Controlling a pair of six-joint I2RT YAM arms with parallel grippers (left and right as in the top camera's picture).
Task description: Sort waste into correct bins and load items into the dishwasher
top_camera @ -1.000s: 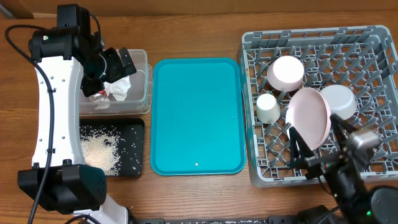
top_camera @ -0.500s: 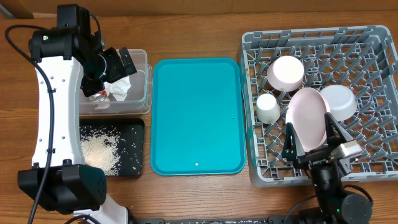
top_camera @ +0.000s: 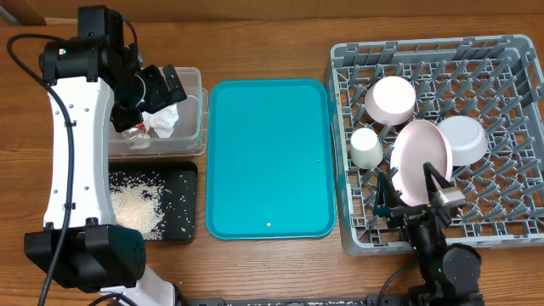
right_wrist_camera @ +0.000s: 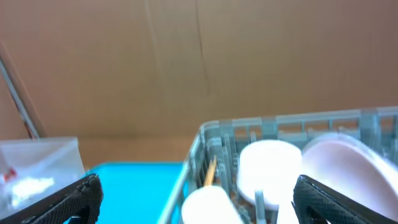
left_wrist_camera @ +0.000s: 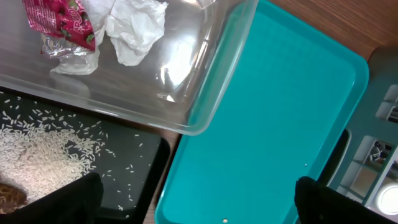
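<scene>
Wooden tabletop (top_camera: 272, 34), teal tray (top_camera: 268, 153) bare: sorting looks about done.
Pink plate (top_camera: 421, 157) stands in the dishwasher rack (top_camera: 510, 85); my right claw (top_camera: 406, 194) hangs spread, empty, at its near edge, left claw (left_wrist_camera: 198, 194) spread over the waste bin (top_camera: 194, 127). Next: keep left still, settle right low at the rack.

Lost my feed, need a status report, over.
Left gripper open over clear bin. Right gripper open, empty, at near edge of rack. Pink plate on edge in rack. No obstruction seen.
</scene>
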